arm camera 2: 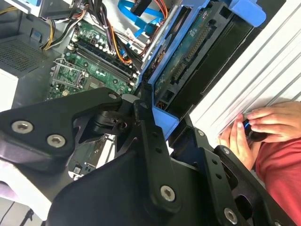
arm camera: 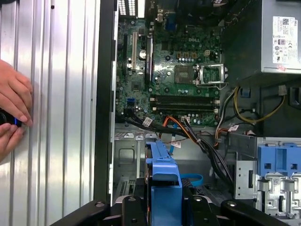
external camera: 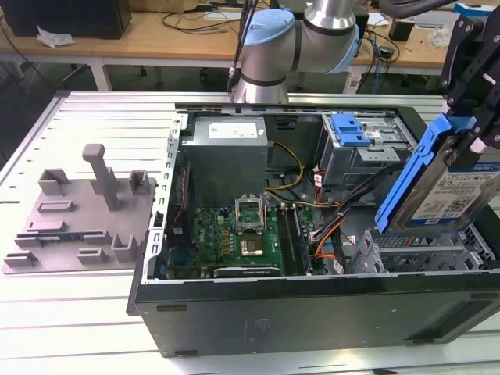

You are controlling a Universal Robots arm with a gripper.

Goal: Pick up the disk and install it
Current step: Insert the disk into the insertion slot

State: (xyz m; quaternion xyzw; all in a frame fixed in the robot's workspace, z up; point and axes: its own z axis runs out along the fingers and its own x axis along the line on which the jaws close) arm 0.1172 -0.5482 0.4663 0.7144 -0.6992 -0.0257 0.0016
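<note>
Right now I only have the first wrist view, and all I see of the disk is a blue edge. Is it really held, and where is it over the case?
Observer: Yes. In the exterior view the gripper is shut on the disk, which hangs tilted above the metal drive cage.
Operator: What else is out there?
Observer: A grey holder block with upright posts stands at the exterior view's left of the computer case.
Operator: Anything from the other wrist camera?
Observer: The second wrist view shows the disk's dark underside and its connector row.
</note>
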